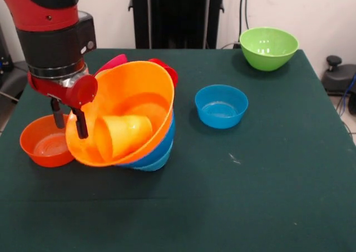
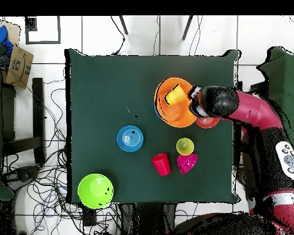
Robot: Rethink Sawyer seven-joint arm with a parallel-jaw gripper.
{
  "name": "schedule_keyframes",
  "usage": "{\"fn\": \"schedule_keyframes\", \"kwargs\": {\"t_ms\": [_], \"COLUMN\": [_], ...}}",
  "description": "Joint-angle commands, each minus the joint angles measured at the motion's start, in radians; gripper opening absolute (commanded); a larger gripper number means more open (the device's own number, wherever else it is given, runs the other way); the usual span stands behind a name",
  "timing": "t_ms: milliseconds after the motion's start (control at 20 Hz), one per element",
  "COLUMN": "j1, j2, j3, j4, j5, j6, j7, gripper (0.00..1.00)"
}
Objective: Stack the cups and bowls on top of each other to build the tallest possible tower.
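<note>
The tower stands left of the table's middle and leans toward the front: a wide yellow-orange bowl (image 1: pixel 139 90) (image 2: pixel 174 104) on a large blue bowl (image 1: pixel 158 149), with a small light-blue bowl (image 1: pixel 156 164) lowest. An orange-yellow cup (image 1: pixel 127 134) (image 2: pixel 174 95) lies on its side inside the top bowl. My gripper (image 1: pixel 68 121) (image 2: pixel 194 101) is at the bowl's left rim, open, one finger inside the rim and one outside. A red cup (image 2: pixel 161 164) (image 1: pixel 168 69), a yellow cup (image 2: pixel 185 146) and a magenta bowl (image 2: pixel 187 163) (image 1: pixel 111 63) stand behind the tower, largely hidden in the front view.
A shallow orange bowl (image 1: pixel 47 143) (image 2: pixel 208 122) sits just left of the gripper. A small blue bowl (image 1: pixel 221 106) (image 2: pixel 130 138) stands right of the tower. A lime green bowl (image 1: pixel 268 48) (image 2: pixel 95 190) is at the far right corner.
</note>
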Motion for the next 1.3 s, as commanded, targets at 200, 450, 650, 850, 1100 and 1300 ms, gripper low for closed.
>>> {"fn": "schedule_keyframes", "kwargs": {"t_ms": [200, 450, 650, 850, 1100, 1300], "j1": [0.065, 0.075, 0.105, 0.172, 0.212, 0.227], "j2": [-0.186, -0.201, -0.245, -0.327, -0.371, -0.392], "j3": [0.021, 0.014, -0.001, -0.062, -0.098, -0.116], "j4": [0.029, 0.044, 0.069, 0.134, 0.195, 0.226], "j5": [0.029, 0.028, 0.053, 0.052, 0.024, 0.017], "j6": [0.232, 0.231, 0.273, 0.251, 0.127, 0.076], "j7": [-0.079, -0.055, -0.008, 0.093, 0.102, 0.09], "gripper": [1.0, 1.0, 1.0, 1.0, 1.0, 1.0]}}
